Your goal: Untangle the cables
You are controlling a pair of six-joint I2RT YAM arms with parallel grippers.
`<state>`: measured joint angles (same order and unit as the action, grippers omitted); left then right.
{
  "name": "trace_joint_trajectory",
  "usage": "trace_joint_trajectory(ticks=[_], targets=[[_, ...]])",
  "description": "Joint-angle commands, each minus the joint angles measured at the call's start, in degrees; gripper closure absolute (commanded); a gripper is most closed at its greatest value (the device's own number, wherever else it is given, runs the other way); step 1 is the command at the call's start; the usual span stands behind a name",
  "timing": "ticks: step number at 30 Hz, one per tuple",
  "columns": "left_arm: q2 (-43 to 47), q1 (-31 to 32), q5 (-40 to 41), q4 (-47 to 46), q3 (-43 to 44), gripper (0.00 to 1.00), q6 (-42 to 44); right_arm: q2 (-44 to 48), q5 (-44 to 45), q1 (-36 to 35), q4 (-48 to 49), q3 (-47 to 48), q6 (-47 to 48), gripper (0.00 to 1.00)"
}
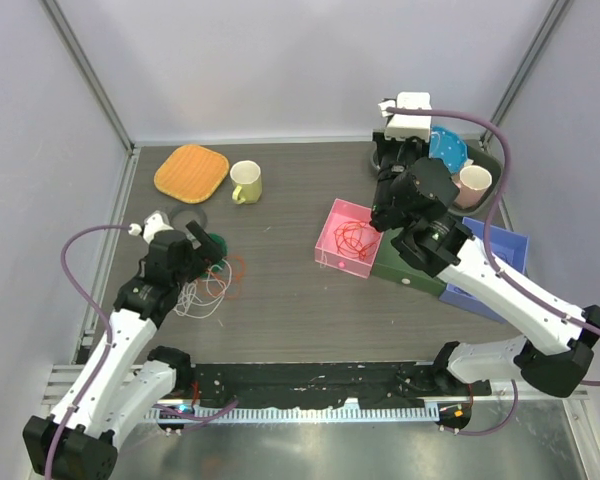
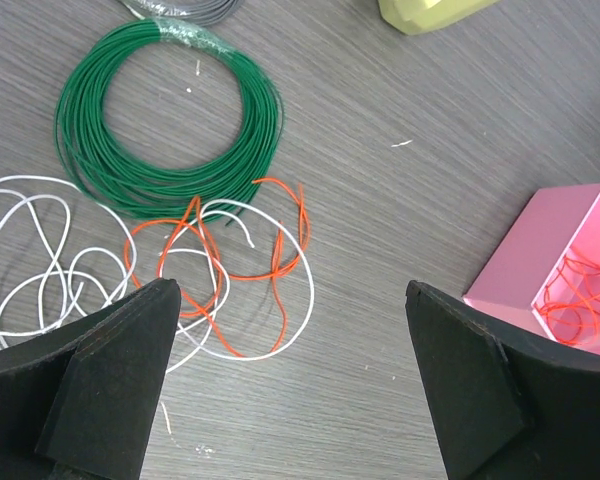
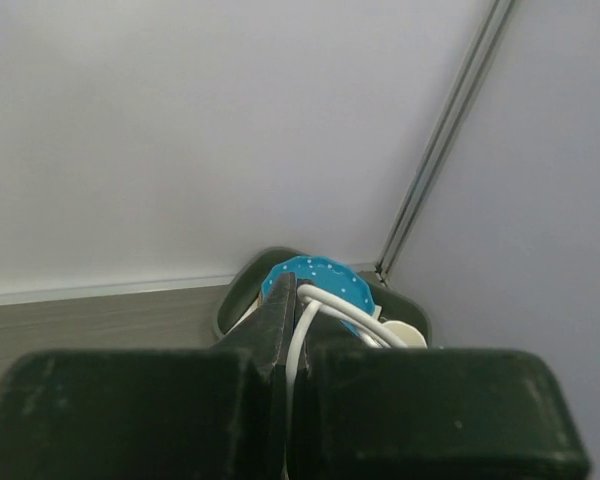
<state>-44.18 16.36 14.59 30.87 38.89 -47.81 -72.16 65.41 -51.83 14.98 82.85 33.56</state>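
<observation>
A tangle of thin white [image 2: 40, 270] and orange [image 2: 280, 250] cables lies on the table, in the top view [image 1: 208, 285] at the left. My left gripper [image 2: 290, 290] is open and empty, above the table by the tangle; it also shows in the top view [image 1: 202, 245]. A red cable [image 1: 355, 238] lies in the pink box [image 1: 335, 255]. My right gripper [image 1: 388, 203] is high above the table. In the right wrist view its fingers are together [image 3: 295, 290], and a white cable [image 3: 325, 305] comes out from between them.
A dark-green wound ring [image 2: 170, 110] and a grey one [image 2: 195, 8] lie beyond the tangle. A yellow mug [image 1: 246, 182] and an orange mat [image 1: 191, 172] stand at the back left. A tray [image 1: 488, 165] with a blue plate [image 1: 448, 148] and a cup, and a blue bin [image 1: 505, 255], are at the right.
</observation>
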Motion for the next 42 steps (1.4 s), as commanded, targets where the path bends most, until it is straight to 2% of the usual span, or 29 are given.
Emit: trace_joint_trajectory(ticks=[1,7,14,22,33,42], targets=[[0.6,-0.2,0.6,0.5,-1.6,0.0,0.1,2.5,0.1,2.7,3.0,0.1,-1.9,0.99],[-0.8,-0.2,1.5,0.3,-1.6,0.0,-0.5,2.8,-3.8,8.8,-3.6,0.6,-9.9,0.99],[-2.8,-0.1,0.4,-0.8,-1.7,0.0,-0.5,3.3,-4.9,10.7,-4.8,-1.5,-11.4,0.99],[-4.5,-0.2,-1.8,-1.8,-2.0,0.0,-0.4,6.8,-8.1,14.2,-6.0,-10.6,-19.8,0.99],[-3.5,-0.2,-1.8,-1.6,-2.7,0.0,0.0,6.2,-11.5,16.8,-7.4,-17.9,-28.5,0.99],[-3.4,-0.2,-1.8,-1.4,-3.0,0.0,-0.2,7.9,-9.9,17.4,-10.5,-24.6,-35.6,0.99]])
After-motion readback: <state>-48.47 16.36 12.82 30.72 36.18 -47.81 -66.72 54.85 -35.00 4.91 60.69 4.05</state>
